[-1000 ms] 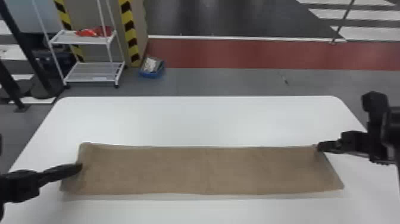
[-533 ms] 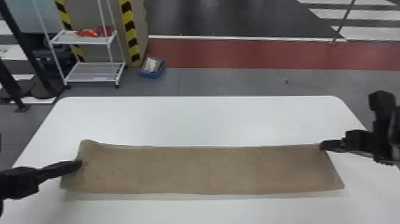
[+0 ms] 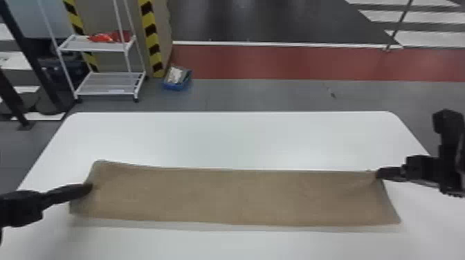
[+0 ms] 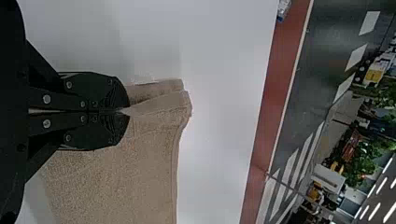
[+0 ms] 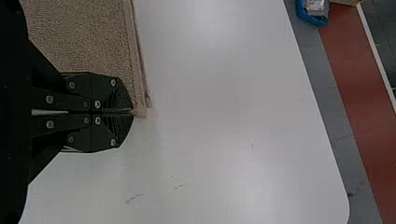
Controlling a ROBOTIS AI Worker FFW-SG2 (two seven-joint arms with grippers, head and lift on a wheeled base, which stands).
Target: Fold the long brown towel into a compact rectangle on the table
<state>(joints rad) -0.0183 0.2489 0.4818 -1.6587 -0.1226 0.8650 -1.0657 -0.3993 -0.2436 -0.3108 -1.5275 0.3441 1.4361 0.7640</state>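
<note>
The long brown towel (image 3: 228,197) lies stretched across the white table from left to right. At its left end my left gripper (image 3: 90,188) grips the short edge; in the left wrist view the left gripper (image 4: 122,112) is shut on the towel (image 4: 126,186), whose fabric is pinched into a crease. My right gripper (image 3: 379,173) holds the far right corner, and in the right wrist view the right gripper (image 5: 130,112) is shut on that corner of the towel (image 5: 84,37). The near right corner spreads out beyond the right fingertips.
The white table (image 3: 235,138) has bare surface in front of and behind the towel. On the floor past its far edge stand a white wheeled rack (image 3: 107,91) and a blue bin (image 3: 177,83) with things in it.
The towel's far left corner has risen slightly, and the left gripper has shifted a little. The right gripper has edged slightly outward to the right, holding its corner.
</note>
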